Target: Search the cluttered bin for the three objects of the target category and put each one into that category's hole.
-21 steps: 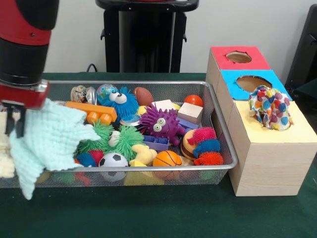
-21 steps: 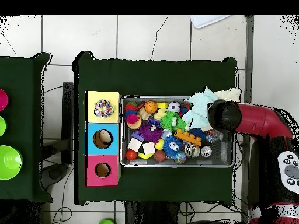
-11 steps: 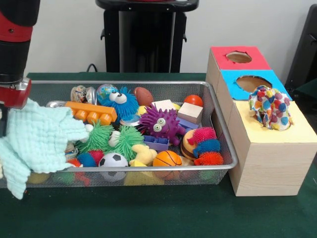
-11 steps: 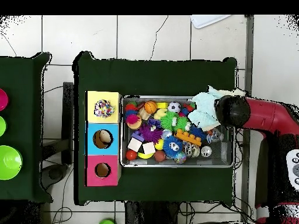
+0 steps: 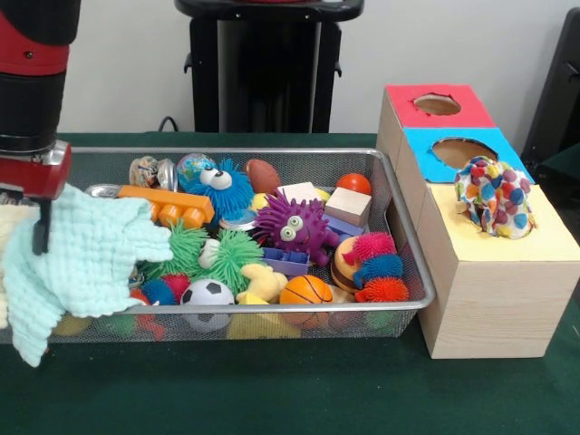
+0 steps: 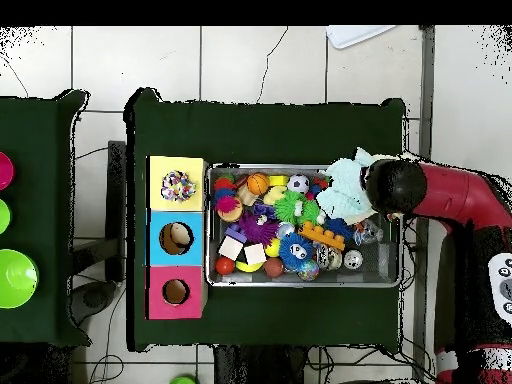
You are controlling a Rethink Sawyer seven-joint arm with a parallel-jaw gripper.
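Note:
My gripper (image 5: 38,217) hangs over the left end of the wire bin (image 5: 412,272), letting go of a mint-green knitted cloth (image 5: 86,258) that droops over the bin's front rim. From above, the arm's wrist (image 6: 393,186) covers the gripper, and the mint cloth (image 6: 345,190) spreads beside it at the bin's right end. A multicoloured spotted cloth (image 5: 494,195) sits bunched in the hole of the yellow box (image 5: 507,249). At the left edge a cream cloth (image 5: 7,227) peeks out behind the mint one.
The bin holds several toys: spiky balls, a purple monster (image 5: 294,227), a soccer ball (image 5: 207,292), a basketball (image 5: 306,290), wooden blocks, an orange brick (image 5: 168,204). The blue box (image 5: 460,152) and red box (image 5: 437,104) stand behind the yellow one.
The arm moved a little outward with the mint cloth, then came back a little toward the bin. The gripper has opened to let go of the cloth.

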